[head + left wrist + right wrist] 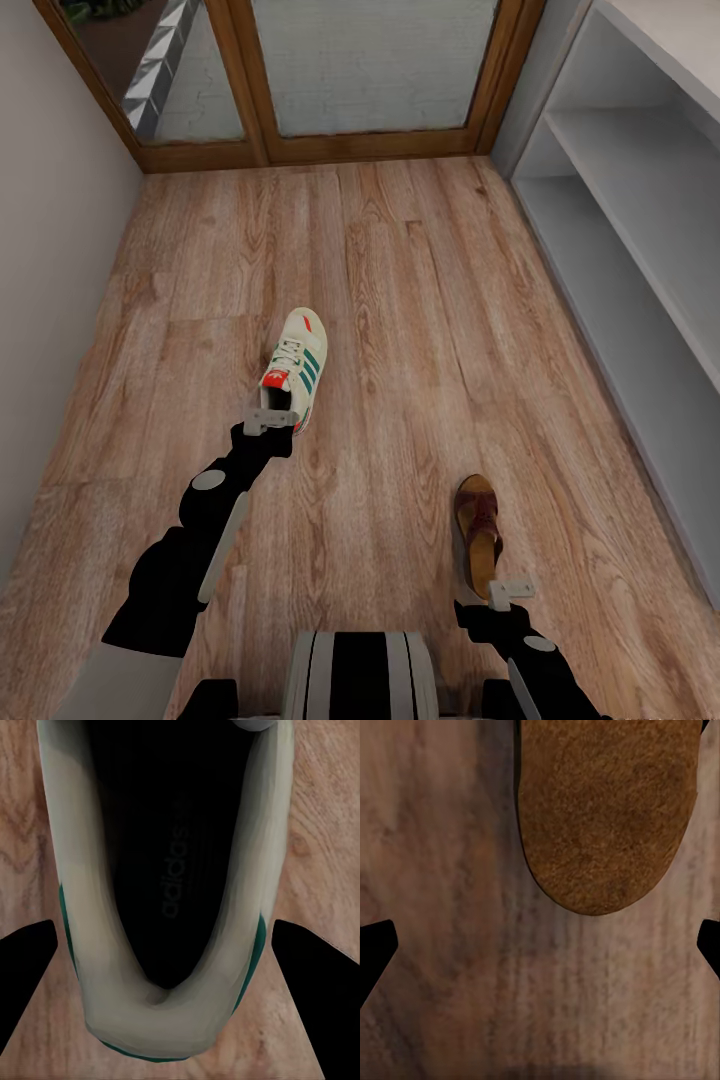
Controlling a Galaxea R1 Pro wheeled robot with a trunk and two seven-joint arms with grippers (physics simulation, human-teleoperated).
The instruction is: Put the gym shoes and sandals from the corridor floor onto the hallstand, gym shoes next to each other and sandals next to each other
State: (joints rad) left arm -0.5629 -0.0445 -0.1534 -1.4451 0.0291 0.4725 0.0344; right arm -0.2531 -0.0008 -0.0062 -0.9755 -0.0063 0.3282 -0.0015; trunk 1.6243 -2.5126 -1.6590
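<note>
Your left claw (pixel 272 421) hangs over the heel of the gym shoe (pixel 296 369) at the middle of the head frame, its jaws spread wide to either side of the heel collar (the wrist view looks straight down into the shoe (pixel 169 877)). Your right claw (pixel 510 590), also wide open, sits just behind the sandal (pixel 479 534) at lower right. Both lie on the corridor floor (pixel 400 300); the hallstand (pixel 640 230) runs along the right edge.
</note>
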